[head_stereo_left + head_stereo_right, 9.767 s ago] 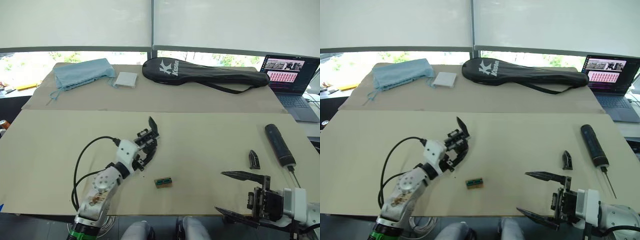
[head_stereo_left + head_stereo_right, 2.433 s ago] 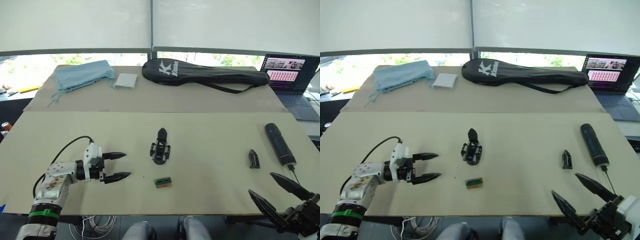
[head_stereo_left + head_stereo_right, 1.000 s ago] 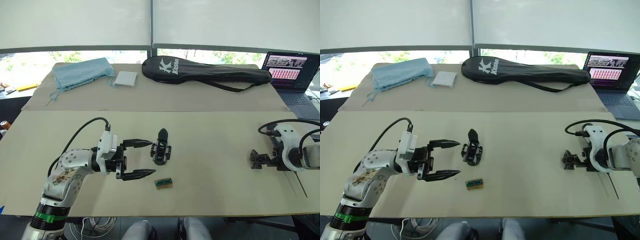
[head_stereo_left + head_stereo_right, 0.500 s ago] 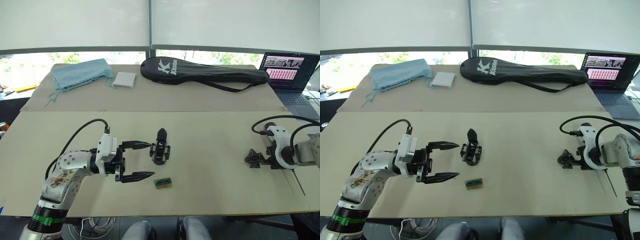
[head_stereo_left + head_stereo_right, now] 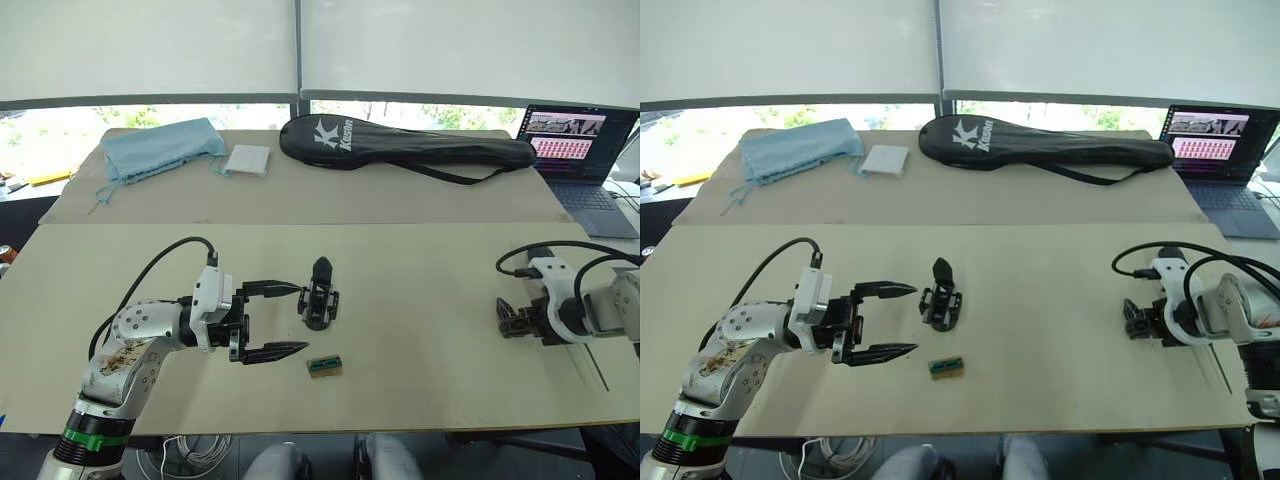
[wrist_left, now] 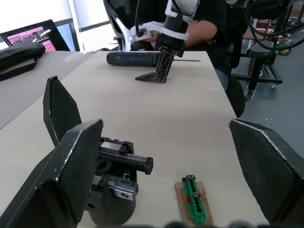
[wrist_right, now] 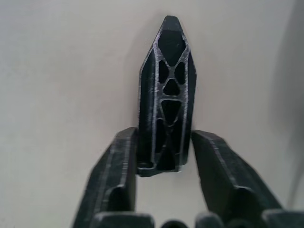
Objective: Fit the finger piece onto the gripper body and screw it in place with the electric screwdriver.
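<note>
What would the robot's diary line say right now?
right tool: closed on finger piece, on table | left tool: open beside gripper body | screwdriver: untouched

The beige table point(image 5: 420, 290) carries the gripper body point(image 5: 319, 296), a small tan-and-green block point(image 5: 324, 365) near it, and the finger piece point(image 7: 165, 97). Farther back lie 1 black racket bag point(image 5: 400, 150), 1 blue cloth point(image 5: 160, 148), 1 white pad point(image 5: 247, 159) and a laptop point(image 5: 580, 150).
</note>
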### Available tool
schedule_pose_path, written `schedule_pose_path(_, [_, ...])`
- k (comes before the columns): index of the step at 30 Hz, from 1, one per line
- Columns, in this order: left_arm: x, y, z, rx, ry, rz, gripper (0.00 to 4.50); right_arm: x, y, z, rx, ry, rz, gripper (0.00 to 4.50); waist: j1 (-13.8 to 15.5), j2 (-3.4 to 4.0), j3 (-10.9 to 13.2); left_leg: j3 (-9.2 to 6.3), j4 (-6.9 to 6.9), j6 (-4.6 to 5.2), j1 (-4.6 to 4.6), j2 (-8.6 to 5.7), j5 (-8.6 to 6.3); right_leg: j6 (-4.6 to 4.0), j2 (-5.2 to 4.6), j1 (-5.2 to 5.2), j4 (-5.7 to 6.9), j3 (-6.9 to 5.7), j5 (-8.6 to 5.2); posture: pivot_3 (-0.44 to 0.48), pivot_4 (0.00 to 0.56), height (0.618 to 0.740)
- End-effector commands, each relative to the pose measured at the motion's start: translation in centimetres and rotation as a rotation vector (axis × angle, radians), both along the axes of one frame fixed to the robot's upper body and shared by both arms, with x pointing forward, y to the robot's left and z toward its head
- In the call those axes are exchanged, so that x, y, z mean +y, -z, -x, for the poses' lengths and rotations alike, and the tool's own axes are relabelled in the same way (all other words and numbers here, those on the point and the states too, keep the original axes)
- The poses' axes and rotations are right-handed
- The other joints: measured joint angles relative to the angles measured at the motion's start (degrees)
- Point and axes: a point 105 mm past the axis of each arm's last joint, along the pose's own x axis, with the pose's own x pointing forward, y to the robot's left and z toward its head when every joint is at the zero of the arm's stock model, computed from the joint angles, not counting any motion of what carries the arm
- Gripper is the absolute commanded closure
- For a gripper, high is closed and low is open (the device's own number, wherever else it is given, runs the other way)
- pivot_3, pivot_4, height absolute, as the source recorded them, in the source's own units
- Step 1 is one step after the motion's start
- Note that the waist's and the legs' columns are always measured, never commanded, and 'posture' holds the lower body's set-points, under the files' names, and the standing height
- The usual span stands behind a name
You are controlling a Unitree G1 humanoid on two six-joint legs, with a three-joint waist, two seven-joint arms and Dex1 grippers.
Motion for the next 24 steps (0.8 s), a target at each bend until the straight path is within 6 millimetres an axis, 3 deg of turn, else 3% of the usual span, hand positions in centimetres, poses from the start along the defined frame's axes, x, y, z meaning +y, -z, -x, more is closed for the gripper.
schedule_pose_path(1, [0.7, -1.3, -0.6, -0.022, -0.049, 0.042, 0.0, 1.4, -0.6, 0.5, -0.028, -0.048, -0.104, 3.4, 0.0, 0.0, 0.0, 0.0, 0.0, -0.08, 0.0, 0.0, -0.04, 0.0, 0.0, 0.0, 0.01, 0.0, 0.0, 0.0, 0.15, 0.74])
schedule_pose_path(6, [1.4, -3.6, -1.8, 0.089, -0.135, 0.21, 0.0, 3.5, -5.8, -0.5, -0.349, -0.256, -0.15, 3.4, 0.0, 0.13, 0.1, 0.0, 0.02, -0.15, -0.05, -0.02, -0.08, 0.03, 0.0, -0.04, 0.03, 0.03, 0.0, 0.0, 0.15, 0.74])
schedule_pose_path(12, [1.3, -8.3, -4.6, 0.178, -0.25, 0.495, 0.0, 9.4, -11.5, -0.6, -0.832, -0.598, -0.08, 3.4, 0.2, 0.02, 0.1, -0.05, 0.02, -0.34, 0.0, -0.03, -0.17, 0.08, 0.04, -0.01, 0.05, 0.07, -0.01, 0.0, 0.15, 0.74])
schedule_pose_path(15, [0.3, -9.2, -5.7, 0.223, -0.283, 0.519, 0.0, 12.3, -12.9, -0.6, -1.031, -0.752, 0.066, 3.4, 0.1, -0.01, 0.1, -0.06, 0.02, -0.46, 0.04, -0.14, -0.2, 0.08, 0.04, -0.01, 0.1, 0.11, 0.0, 0.0, 0.15, 0.74])
schedule_pose_path(18, [-1.2, -9.6, -6.5, 0.269, -0.288, 0.512, 0.0, 14.9, -14.8, -1.2, -1.203, -0.793, 0.142, 3.4, -0.1, -0.03, 0.1, -0.06, 0.01, -0.53, 0.1, -0.24, -0.17, 0.1, 0.08, 0.0, 0.12, 0.11, 0.0, 0.0, 0.15, 0.74])
schedule_pose_path(24, [-4.3, -11.2, -6.5, 0.308, -0.241, 0.583, 0.0, 17.9, -15.9, -2.3, -1.301, -0.81, 0.229, 3.4, -0.1, -0.03, 0.1, -0.1, -0.12, -0.87, 0.14, -0.25, 0.03, 0.02, 0.45, 0.0, 0.11, 0.0, 0.0, 0.0, 0.15, 0.74])
